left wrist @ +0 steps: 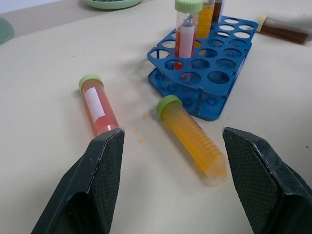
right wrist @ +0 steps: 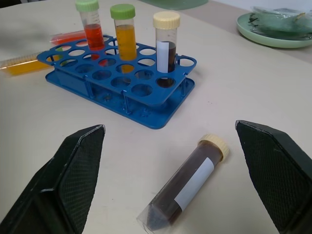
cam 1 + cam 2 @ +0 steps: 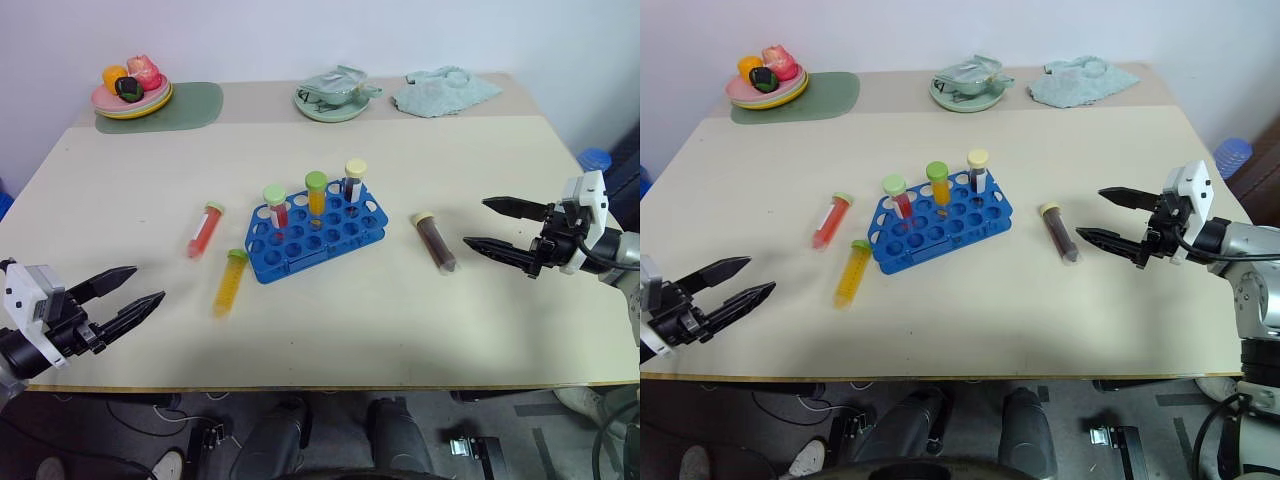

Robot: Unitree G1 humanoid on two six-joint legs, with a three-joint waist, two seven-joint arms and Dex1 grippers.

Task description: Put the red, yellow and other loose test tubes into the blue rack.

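Three tubes lie loose on the table (image 3: pixel 420 330) by the blue rack (image 3: pixel 318 234). The left (image 3: pixel 128 296) gripper is part open and the right (image 3: pixel 490 224) one open, both holding nothing.

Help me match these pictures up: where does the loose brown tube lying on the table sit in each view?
Left eye: brown tube, right of the blue rack.
Right eye: right of the rack.
Left wrist: far corner, beyond the rack.
Right wrist: lying in the foreground.
Shared landmark: the rack.
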